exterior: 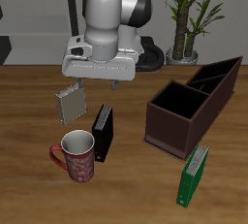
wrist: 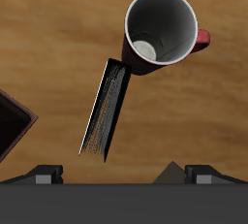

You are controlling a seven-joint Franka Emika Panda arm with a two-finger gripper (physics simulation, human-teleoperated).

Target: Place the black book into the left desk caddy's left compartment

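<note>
The black book [exterior: 104, 133] stands upright on the wooden table next to a red mug [exterior: 76, 155]. It also shows from above in the wrist view [wrist: 105, 110], beside the mug [wrist: 160, 29]. My gripper [exterior: 108, 82] hangs above the table, a little farther back than the book, clear of it. In the wrist view the gripper [wrist: 121, 175] has its fingertips [wrist: 44, 173] wide apart, open and empty. The left desk caddy [exterior: 221, 76], dark maroon with slanted walls, reaches back towards the plant.
A boxier maroon compartment forms the front of the caddy; its corner shows in the wrist view [wrist: 12, 121]. A grey ribbed book [exterior: 70, 102] stands behind the mug. A green book [exterior: 192, 175] stands near the table's front edge. A potted plant [exterior: 189, 15] is at the back.
</note>
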